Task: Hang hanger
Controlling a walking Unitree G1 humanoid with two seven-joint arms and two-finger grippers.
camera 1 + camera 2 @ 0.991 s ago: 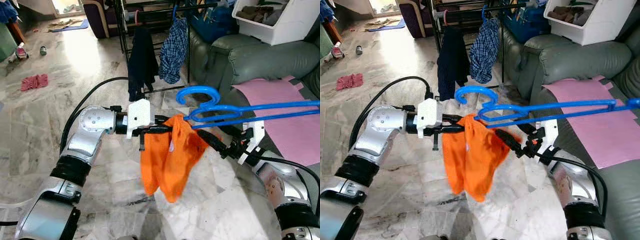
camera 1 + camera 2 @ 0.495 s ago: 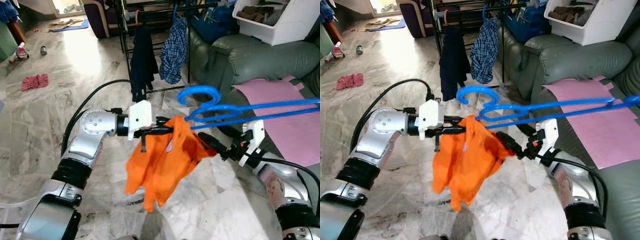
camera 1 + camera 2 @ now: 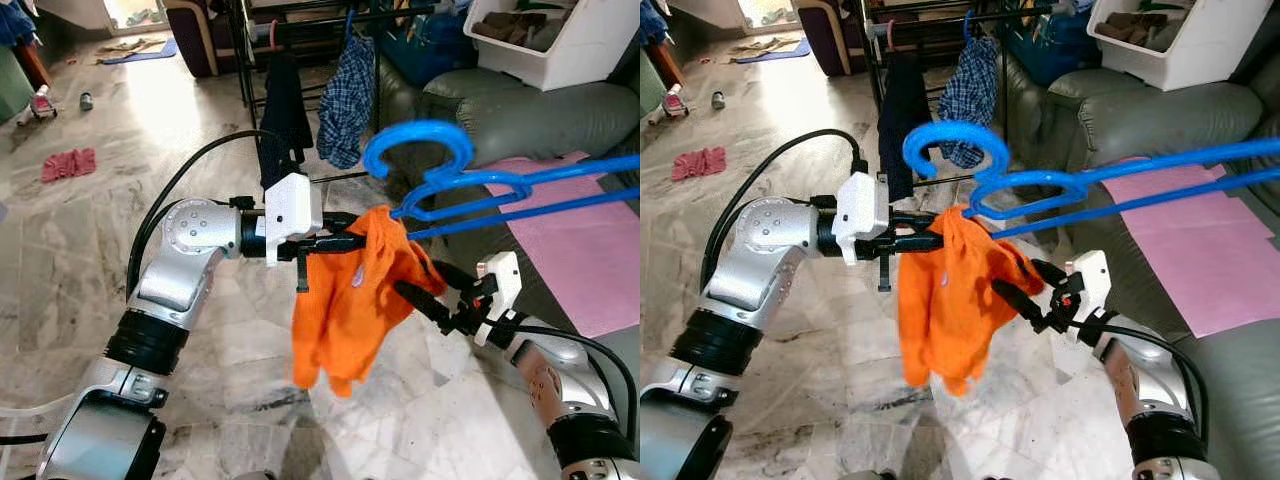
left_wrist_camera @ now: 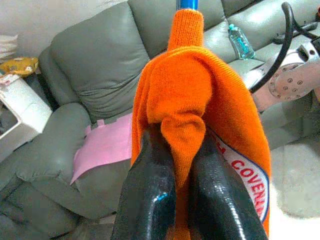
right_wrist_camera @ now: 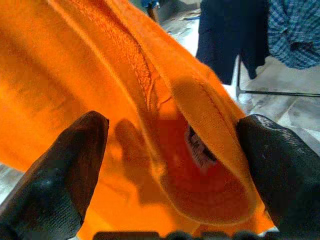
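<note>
A white bin (image 3: 560, 45) holding dark folded items is seen on the grey sofa (image 3: 520, 110) behind the arms. The orange garment (image 3: 350, 300) is pinched at its top between the closed fingers of the left gripper (image 4: 175, 165), draped over the end of the blue hanger (image 3: 440, 185), while the right gripper (image 5: 170, 165) is spread wide around the cloth's lower folds. Compared with a second ago, hanger and garment have been raised, and the flared cloth is hanging straight again
</note>
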